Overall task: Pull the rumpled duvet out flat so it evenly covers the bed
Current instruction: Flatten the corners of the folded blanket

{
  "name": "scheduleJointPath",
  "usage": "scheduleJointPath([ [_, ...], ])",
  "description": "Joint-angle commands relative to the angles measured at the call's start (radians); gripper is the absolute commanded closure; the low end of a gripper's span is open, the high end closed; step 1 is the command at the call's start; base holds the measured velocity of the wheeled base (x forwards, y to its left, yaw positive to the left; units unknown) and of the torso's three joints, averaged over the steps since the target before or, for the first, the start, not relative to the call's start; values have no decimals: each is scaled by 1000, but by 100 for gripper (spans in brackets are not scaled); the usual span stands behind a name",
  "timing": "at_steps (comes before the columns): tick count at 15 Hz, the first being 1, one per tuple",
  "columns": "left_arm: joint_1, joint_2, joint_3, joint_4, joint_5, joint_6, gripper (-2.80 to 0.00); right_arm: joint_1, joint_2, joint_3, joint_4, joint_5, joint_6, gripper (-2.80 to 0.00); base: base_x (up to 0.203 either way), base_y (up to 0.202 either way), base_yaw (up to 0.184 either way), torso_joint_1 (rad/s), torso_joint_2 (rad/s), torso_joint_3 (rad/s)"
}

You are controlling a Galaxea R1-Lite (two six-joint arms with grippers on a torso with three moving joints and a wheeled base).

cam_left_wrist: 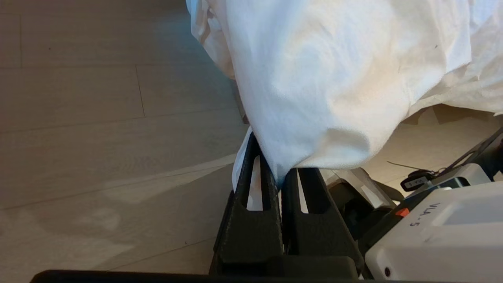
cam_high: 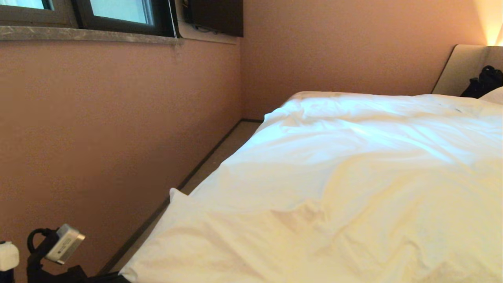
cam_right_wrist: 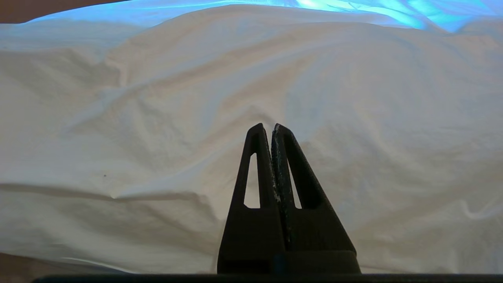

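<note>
The white, wrinkled duvet (cam_high: 353, 177) lies spread over the bed, whose beige headboard (cam_high: 458, 70) shows at the far right. Its near left corner hangs off the bed edge above the floor. In the left wrist view my left gripper (cam_left_wrist: 276, 169) is shut on that hanging corner of the duvet (cam_left_wrist: 334, 78), with cloth pinched between the black fingers (cam_left_wrist: 251, 220). Part of the left arm (cam_high: 47, 251) shows at the lower left of the head view. My right gripper (cam_right_wrist: 271, 127) is shut on nothing and points at the duvet (cam_right_wrist: 157, 98) surface from just in front of it.
A pink wall (cam_high: 118, 137) runs close along the bed's left side, leaving a narrow floor strip (cam_high: 212, 161). A dark bag-like object (cam_high: 485, 80) and a pillow (cam_high: 496, 95) sit by the headboard. My white base (cam_left_wrist: 440, 232) stands beside the left gripper over pale wood floor (cam_left_wrist: 98, 137).
</note>
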Motion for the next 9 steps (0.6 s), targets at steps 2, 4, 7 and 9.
scheduleJointPath([
  [2, 1, -101, 0, 52, -4, 3, 0, 0, 0, 0, 0, 0, 0, 0, 0, 0, 0, 0, 0, 0],
  [4, 1, -127, -1, 84, -4, 4, 0, 1, 0, 0, 0, 0, 0, 0, 0, 0, 0, 0, 0, 0],
  [7, 1, -172, 0, 129, -3, 5, 0, 0, 0, 0, 0, 0, 0, 0, 0, 0, 0, 0, 0, 0],
  [9, 1, -214, -2, 174, -2, 6, 0, 0, 0, 0, 0, 0, 0, 0, 0, 0, 0, 0, 0, 0],
])
